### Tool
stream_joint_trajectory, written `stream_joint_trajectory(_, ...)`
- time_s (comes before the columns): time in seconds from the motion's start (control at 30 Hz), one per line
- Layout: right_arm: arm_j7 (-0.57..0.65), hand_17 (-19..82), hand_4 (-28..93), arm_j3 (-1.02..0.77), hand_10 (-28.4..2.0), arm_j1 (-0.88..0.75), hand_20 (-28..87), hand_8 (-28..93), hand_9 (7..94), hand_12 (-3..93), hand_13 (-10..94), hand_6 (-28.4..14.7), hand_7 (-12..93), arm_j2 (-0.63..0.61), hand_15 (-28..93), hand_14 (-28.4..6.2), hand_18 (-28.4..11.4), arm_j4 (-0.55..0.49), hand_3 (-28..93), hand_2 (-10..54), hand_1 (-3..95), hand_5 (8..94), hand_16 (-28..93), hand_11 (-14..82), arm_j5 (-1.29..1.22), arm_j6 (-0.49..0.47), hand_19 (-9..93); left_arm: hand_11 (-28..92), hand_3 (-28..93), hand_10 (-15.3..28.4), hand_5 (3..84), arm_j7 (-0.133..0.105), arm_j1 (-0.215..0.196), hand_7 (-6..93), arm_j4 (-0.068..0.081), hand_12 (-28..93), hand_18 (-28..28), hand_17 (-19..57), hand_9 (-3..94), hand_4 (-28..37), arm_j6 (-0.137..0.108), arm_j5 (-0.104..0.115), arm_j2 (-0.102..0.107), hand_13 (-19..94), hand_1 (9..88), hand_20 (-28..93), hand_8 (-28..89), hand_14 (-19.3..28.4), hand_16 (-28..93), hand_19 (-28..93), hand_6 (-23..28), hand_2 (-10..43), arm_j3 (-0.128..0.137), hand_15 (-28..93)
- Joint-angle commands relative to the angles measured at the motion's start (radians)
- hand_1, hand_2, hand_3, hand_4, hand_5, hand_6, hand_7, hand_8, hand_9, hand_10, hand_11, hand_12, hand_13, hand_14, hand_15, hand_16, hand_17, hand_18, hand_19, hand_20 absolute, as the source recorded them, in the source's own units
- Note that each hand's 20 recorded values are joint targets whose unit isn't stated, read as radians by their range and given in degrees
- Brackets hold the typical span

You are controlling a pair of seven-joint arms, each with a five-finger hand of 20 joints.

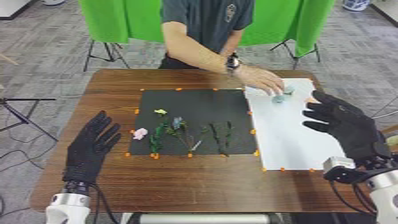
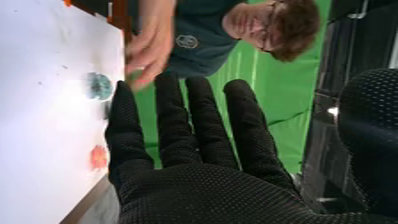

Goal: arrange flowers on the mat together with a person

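In the head view the left hand [image 1: 92,145] rests over the table's left side, its fingers relaxed and holding nothing. The right hand [image 1: 346,122] is above the white mat's right edge, fingers straight; in the right wrist view the same hand [image 2: 213,180] is open and empty. A black mat [image 1: 182,97] carries a pink flower [image 1: 140,133], a yellow flower [image 1: 160,111], a blue-grey flower [image 1: 177,122] and green stems [image 1: 156,137]. On the white mat [image 1: 298,145] lies a teal flower [image 1: 278,99], beside a person's hand [image 1: 258,79]. An orange-red flower [image 2: 99,157] lies on that mat.
The brown table [image 1: 187,185] has orange tape pieces around both mats. A person's arm [image 1: 197,54] reaches over the far edge to the white mat, close to the right hand. A green cloth [image 1: 115,20] hangs behind the table.
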State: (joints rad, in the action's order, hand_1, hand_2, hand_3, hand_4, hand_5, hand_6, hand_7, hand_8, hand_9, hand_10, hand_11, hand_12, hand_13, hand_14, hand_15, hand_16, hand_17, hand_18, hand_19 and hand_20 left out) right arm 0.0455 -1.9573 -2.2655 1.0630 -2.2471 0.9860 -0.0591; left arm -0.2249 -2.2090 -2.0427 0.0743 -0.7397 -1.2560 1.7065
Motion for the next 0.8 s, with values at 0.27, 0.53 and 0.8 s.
stream_joint_trajectory(0.27, -0.019, 3, -23, 0.014, -14.7, 0.063, 27, -8, 34.3, 24.0, 29, -5.5, 13, 0.014, 17, -12.8, -22.4, 0.029, 82, 0.4, 14.8, 34.6, 31, 10.7, 0.003, 0.007, 44, 21, 70, 10.7, 29.1, -0.017, -0.016, 22.1, -0.003, 15, 20.4, -9.5, 22.3, -23.6, -0.023, -0.001, -0.002, 21, 28.1, 11, -11, 13.0, 4, 42, 2.8, 0.5, 0.016, 21)
stream_joint_trajectory(0.53, -0.001, 3, -23, 0.065, -14.7, 0.102, 27, -8, 34.3, 23.8, 29, -5.5, 13, 0.000, 17, -12.7, -22.4, 0.046, 82, 0.4, 15.0, 34.7, 31, 10.4, 0.018, 0.003, 44, 21, 70, 10.7, 29.2, -0.008, -0.032, 22.0, -0.011, 15, 20.3, -9.5, 22.3, -23.7, -0.018, 0.001, 0.010, 21, 28.0, 11, -11, 13.1, 4, 42, 2.9, 0.5, 0.014, 21)
stream_joint_trajectory(0.8, 0.004, 3, -23, 0.065, -14.7, 0.107, 27, -8, 34.2, 23.8, 29, -5.5, 13, -0.018, 17, -12.7, -22.4, 0.046, 82, 0.6, 15.3, 34.8, 30, 10.2, 0.017, 0.010, 44, 21, 70, 10.7, 29.2, 0.002, -0.014, 22.0, -0.005, 15, 20.4, -9.5, 22.3, -23.7, -0.006, 0.001, 0.014, 21, 28.0, 11, -11, 13.1, 3, 42, 3.0, 0.4, 0.006, 21)
